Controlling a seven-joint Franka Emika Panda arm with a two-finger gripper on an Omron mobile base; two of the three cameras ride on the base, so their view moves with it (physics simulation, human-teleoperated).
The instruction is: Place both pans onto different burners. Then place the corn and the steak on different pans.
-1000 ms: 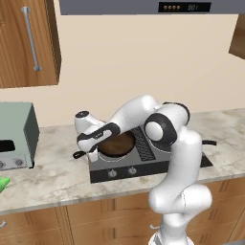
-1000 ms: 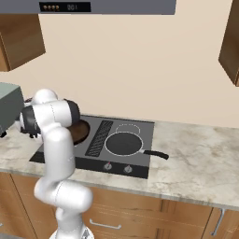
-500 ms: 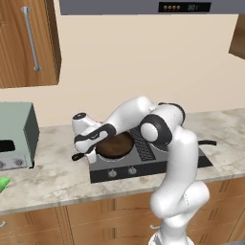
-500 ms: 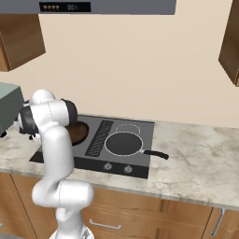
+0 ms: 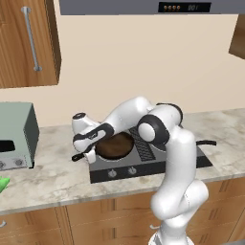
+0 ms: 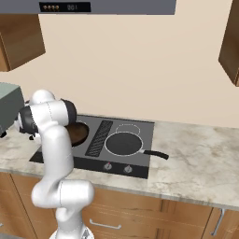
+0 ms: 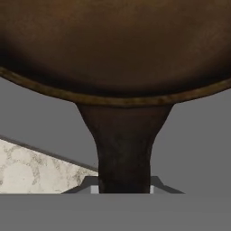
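Note:
My gripper (image 5: 82, 154) is shut on the short handle of the rusty brown skillet (image 5: 114, 145), which lies over the left side of the dark cooktop (image 5: 192, 160). From the hand view, the skillet's handle (image 7: 122, 149) runs down between my gripper's fingers (image 7: 123, 188), with its bowl across the top. The arm partly hides the skillet (image 6: 78, 133) in the right base view. The flat grey pan (image 6: 123, 142) sits on the front right burner, its long handle pointing right. A white-outlined rear burner (image 6: 128, 128) is bare. A green tip of the corn (image 5: 2, 184) shows at the left edge. The steak is out of view.
A grey-green toaster oven (image 5: 14, 134) stands on the marble counter left of the cooktop. Wooden wall cabinets (image 5: 28, 43) hang above, with a range hood (image 6: 107, 6) over the cooktop. Open counter (image 6: 196, 154) stretches to the right.
My hand and the skillet have eased slightly left and down. The grey pan has not moved.

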